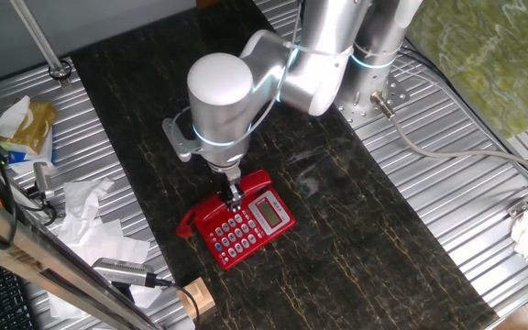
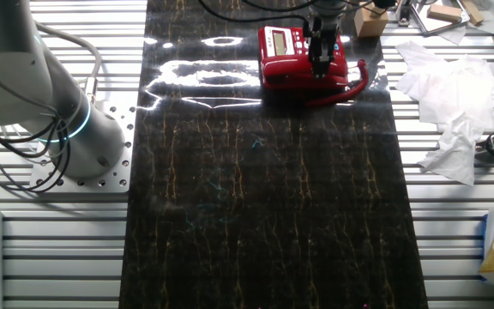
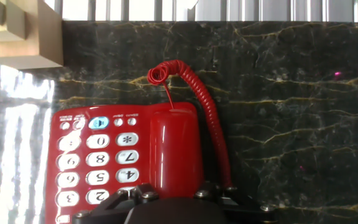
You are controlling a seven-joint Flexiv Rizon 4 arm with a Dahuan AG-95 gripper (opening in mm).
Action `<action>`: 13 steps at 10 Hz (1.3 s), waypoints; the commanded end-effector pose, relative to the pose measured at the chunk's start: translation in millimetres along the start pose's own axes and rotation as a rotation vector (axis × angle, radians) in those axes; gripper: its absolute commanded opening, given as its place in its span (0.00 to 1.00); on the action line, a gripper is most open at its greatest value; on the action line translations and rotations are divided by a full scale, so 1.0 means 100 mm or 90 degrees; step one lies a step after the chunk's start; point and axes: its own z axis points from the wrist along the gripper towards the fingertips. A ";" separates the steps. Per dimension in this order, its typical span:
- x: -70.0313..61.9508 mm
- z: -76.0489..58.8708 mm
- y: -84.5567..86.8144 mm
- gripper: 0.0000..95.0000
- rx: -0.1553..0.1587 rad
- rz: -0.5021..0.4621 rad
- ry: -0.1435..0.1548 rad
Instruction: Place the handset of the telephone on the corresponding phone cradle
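Observation:
The red telephone [image 1: 246, 229] lies on the dark marble mat [image 1: 337, 238], with grey-white buttons [image 3: 98, 160] and a silver-framed display [image 1: 270, 213]. The red handset [image 3: 174, 149] lies along the base beside the keypad, over the phone cradle, which is hidden under it. Its coiled red cord [image 3: 211, 124] loops round the far end. My gripper [image 3: 173, 191] reaches down over the handset, with one finger [image 3: 135, 191] on each side, touching it. The gripper also shows in one fixed view [image 1: 235, 196] and in the other fixed view [image 2: 322, 53], where the handset [image 2: 340, 62] lies at the base's near side.
A wooden block [image 1: 195, 295] stands just past the phone, near the mat's end [image 3: 23, 31]. Crumpled white paper [image 2: 448, 94] and tools lie on the ribbed metal table beside the mat. The arm's base [image 2: 67, 129] stands at the other end.

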 end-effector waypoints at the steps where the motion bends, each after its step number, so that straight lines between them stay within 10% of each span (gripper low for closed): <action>1: -0.01 0.02 -0.01 0.00 0.000 0.000 -0.004; 13: -0.11 0.12 -0.03 0.00 -0.005 -0.007 -0.019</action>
